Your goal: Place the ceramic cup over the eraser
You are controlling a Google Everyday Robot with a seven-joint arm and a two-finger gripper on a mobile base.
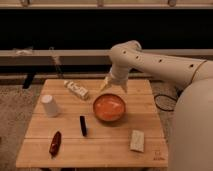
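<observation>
The ceramic cup (50, 106) is a small white tapered cup standing upside down near the left edge of the wooden table (107, 145). The eraser (83, 125) is a narrow black bar lying to the cup's right, in front of the orange bowl's left side. My gripper (114, 85) hangs from the white arm over the table's back, just behind the orange bowl (109, 107). Its two pale fingers are spread apart and hold nothing. It is well to the right of the cup and behind the eraser.
A white-labelled tube (76, 89) lies at the back left of the table. A red pepper-like object (55, 143) lies at the front left. A pale rectangular block (137, 140) sits at the front right. My white arm and body fill the right side.
</observation>
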